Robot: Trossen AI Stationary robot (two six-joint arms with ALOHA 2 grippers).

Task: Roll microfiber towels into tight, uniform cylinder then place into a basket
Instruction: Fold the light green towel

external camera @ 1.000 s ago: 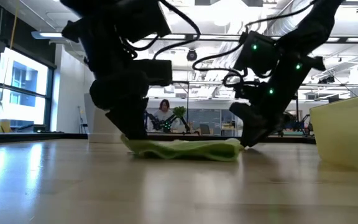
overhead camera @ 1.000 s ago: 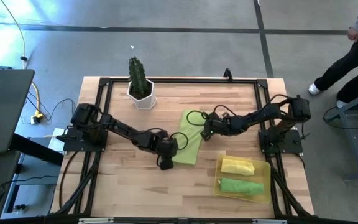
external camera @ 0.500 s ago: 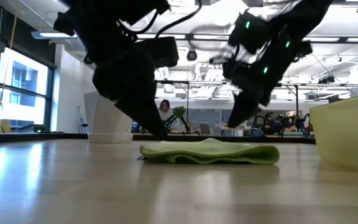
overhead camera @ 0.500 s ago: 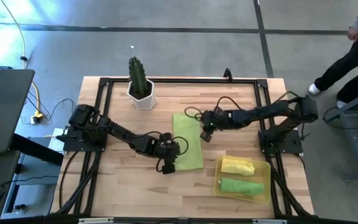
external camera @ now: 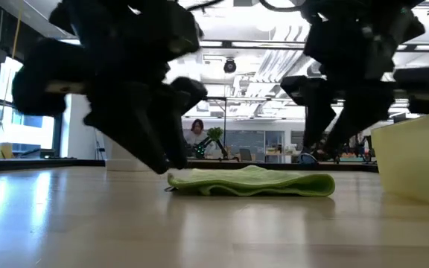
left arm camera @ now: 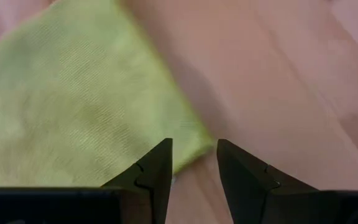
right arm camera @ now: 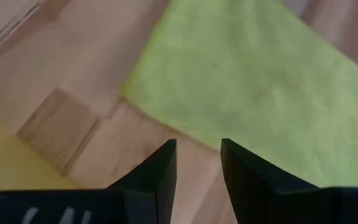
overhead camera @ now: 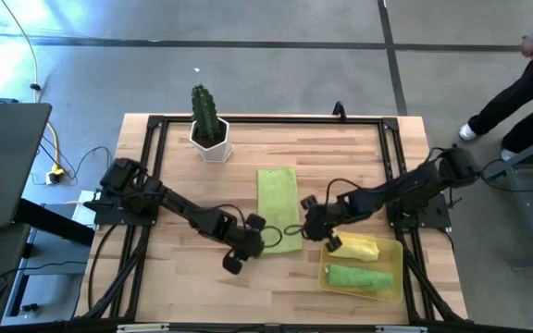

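So two rolled towels – one yellow [overhead camera: 353, 247], one green [overhead camera: 359, 277] – already lie in the basket [overhead camera: 398, 268] at lower right. A third green towel [overhead camera: 278, 207] lies flat at centre of the tabletop [overhead camera: 183, 287], unrolled. Left gripper [left arm camera: 193, 163] and right gripper [right arm camera: 197, 160] hover at its near corners – jaws slightly apart, holding nothing.

A lime green towel [overhead camera: 278, 208] lies flat mid-worktop [overhead camera: 340, 153]. The left hand [overhead camera: 259, 236] and right hand [overhead camera: 308, 225] flank its near end. The basket [overhead camera: 394, 291] holds two rolled towels.
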